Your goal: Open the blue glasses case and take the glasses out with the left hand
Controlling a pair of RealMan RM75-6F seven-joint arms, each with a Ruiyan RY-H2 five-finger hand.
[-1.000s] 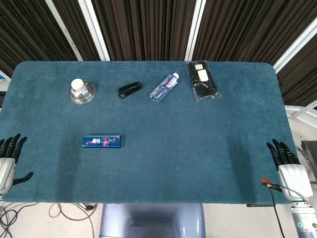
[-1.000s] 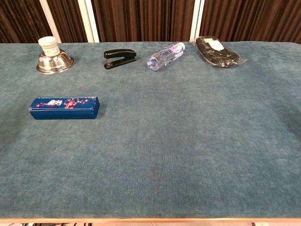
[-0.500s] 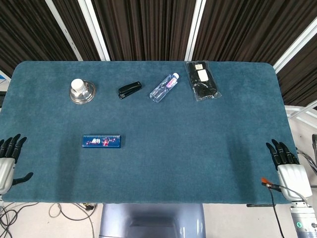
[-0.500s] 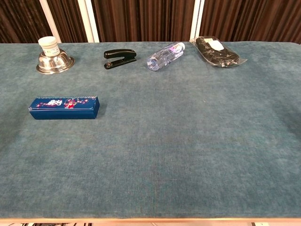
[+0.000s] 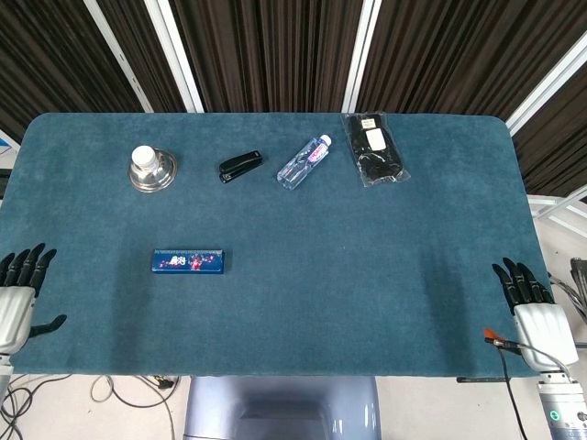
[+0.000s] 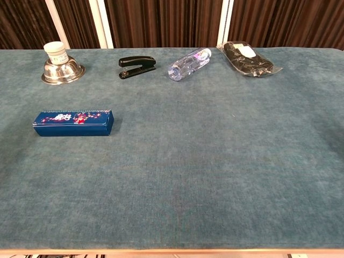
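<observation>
Teal felt covers the table (image 5: 303,275), which fills most of both views. The blue glasses case (image 5: 188,261) lies flat and closed in the left half of the head view, a little below the middle, its long side running left to right; in the chest view the same case (image 6: 73,123) sits at the left, with a pale flower pattern along its lid. Nothing touches it.

The left hand (image 5: 16,298) shows only in the head view, at the lower left edge of the frame, over the table's left part and well apart from the case. Its dark fingers (image 5: 27,265) are spread and point toward the top of the frame, the thumb sticks out to the right, and it holds nothing. The right hand (image 5: 537,316) sits at the lower right of the head view, by the table's near right corner, fingers likewise apart and empty, with a red-tipped cable beside its wrist.

Along the upper part of the frame lies a row of other things: a metal bowl (image 5: 152,170) at the upper left with a small white jar (image 5: 142,158) standing on top of it, a black stapler (image 5: 240,166) to its right, then a clear plastic bottle (image 5: 304,162) lying on its side at a slant, and a clear bag of black items (image 5: 374,148) furthest right
</observation>
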